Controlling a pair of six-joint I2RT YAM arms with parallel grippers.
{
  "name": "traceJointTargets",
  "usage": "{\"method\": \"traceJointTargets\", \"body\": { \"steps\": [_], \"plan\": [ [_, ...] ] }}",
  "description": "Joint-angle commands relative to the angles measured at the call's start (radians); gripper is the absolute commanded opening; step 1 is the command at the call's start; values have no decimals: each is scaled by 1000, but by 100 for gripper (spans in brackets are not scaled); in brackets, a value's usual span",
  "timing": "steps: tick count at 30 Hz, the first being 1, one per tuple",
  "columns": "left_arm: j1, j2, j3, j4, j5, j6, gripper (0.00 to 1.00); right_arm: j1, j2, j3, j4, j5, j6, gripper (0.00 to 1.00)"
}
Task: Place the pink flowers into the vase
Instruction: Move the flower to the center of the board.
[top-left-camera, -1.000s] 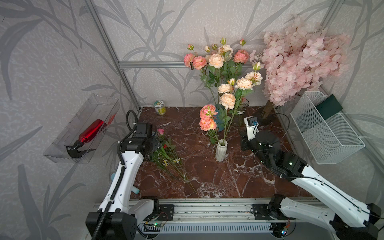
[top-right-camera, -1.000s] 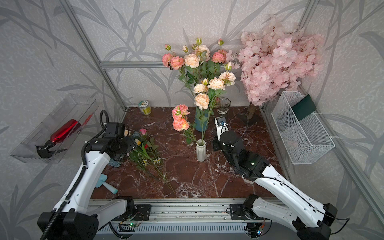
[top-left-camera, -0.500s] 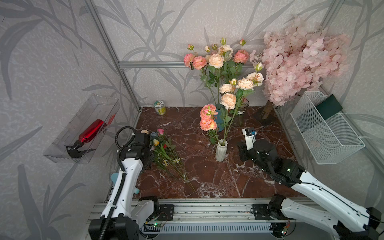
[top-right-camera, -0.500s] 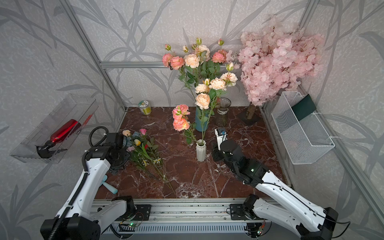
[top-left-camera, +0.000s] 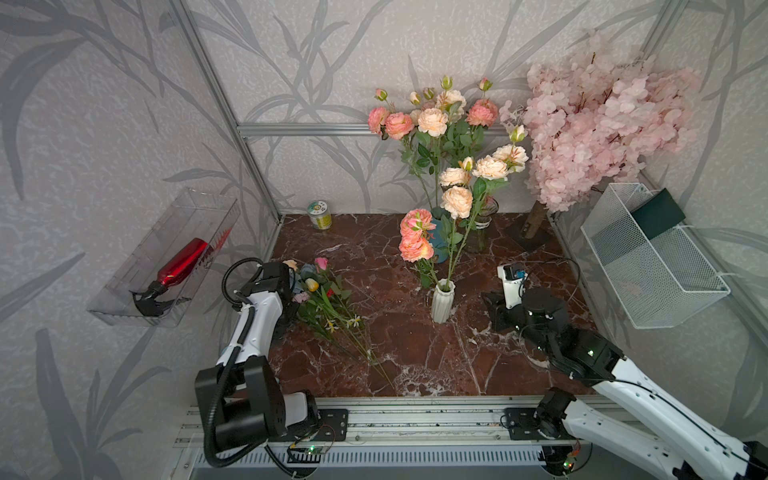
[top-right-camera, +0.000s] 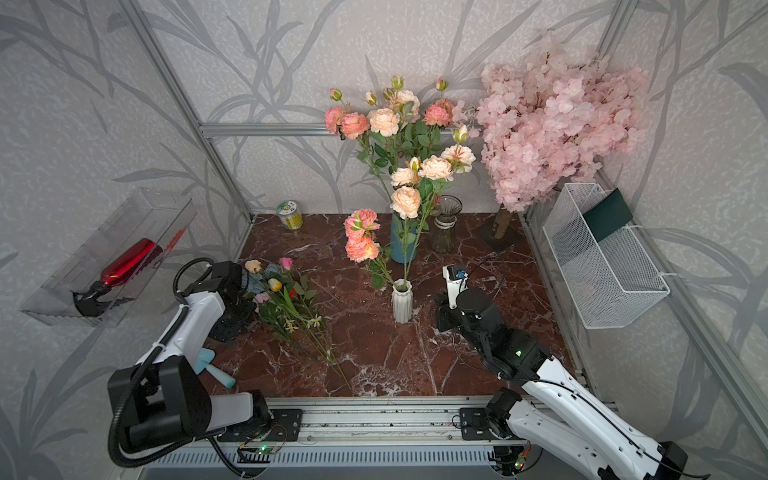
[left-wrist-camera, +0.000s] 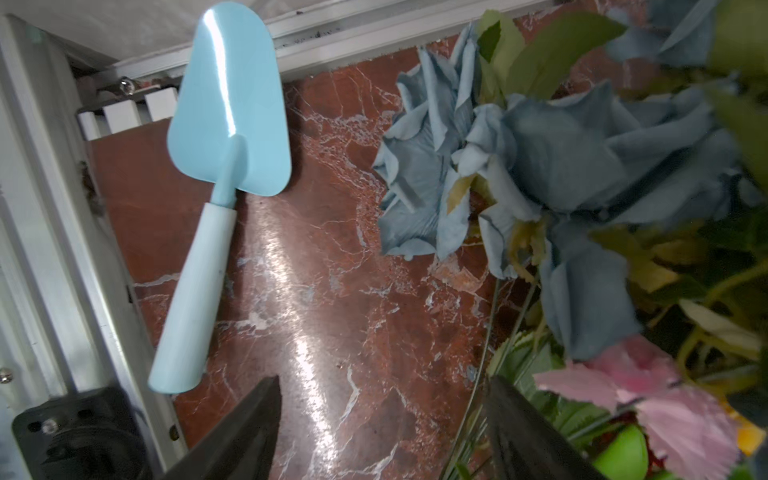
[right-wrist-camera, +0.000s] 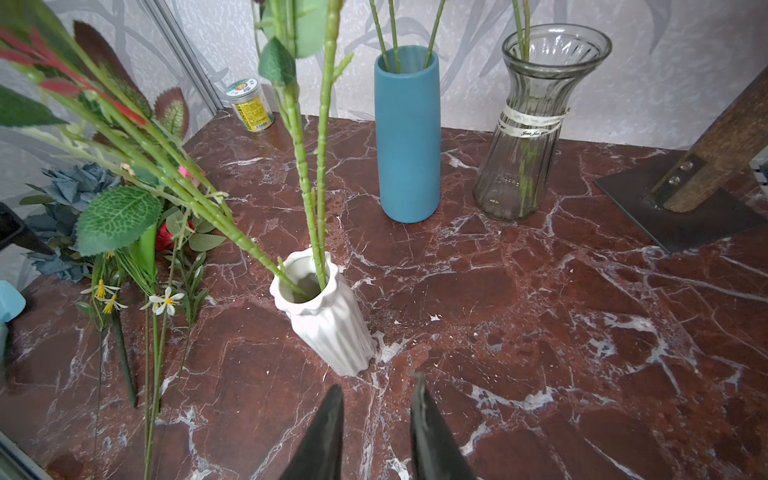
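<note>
The right tool (right-wrist-camera: 378, 381) is hanging low over the bench (right-wrist-camera: 540, 311), close beside the foot of the white vase (right-wrist-camera: 324, 307). Its jaws are standing slightly apart with nothing between them. The pink flowers (top-left-camera: 456, 201) are sitting in that vase, with their stems running steeply upward and their heads pointing up. One spray is leaning toward the left arm's side. The left tool (left-wrist-camera: 383, 379) is gaping wide and empty beside a loose bunch (top-left-camera: 328, 307) lying on the bench.

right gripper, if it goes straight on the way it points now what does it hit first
Probably the white ribbed ceramic vase, standing just ahead of the right gripper on the red marble tabletop; depth is unclear, so it might only graze it.
</note>
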Motion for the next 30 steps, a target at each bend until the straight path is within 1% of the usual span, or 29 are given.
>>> {"method": "traceJointTargets", "body": {
  "steps": [1,8,11,14,16,19,22,24,27,30],
  "plan": [
    [1,92,41,29,21,-54,76,-37,-7,-10,11,-58,6,29],
    [-12,209,-7,161,54,-83,74,-100,-18,-13,5,-106,18,29],
    [-21,222,-74,310,83,-90,70,-115,-23,-13,6,-123,19,29],
    [-35,235,-148,516,143,-88,68,-128,-14,-13,5,-138,21,29],
    [-54,265,-163,607,169,-75,67,-134,-9,-12,6,-148,24,29],
    [-101,341,-120,651,193,-54,67,-147,-3,-12,9,-157,26,29],
    [-178,395,-64,680,186,-31,67,-159,0,-15,15,-173,30,29],
    [-218,441,-7,669,192,-16,66,-164,5,-14,18,-178,28,29],
    [-252,502,68,644,206,-2,66,-166,7,-14,19,-182,28,29],
    [-282,523,134,575,164,9,67,-166,10,-16,21,-180,26,29]
  ]
}}
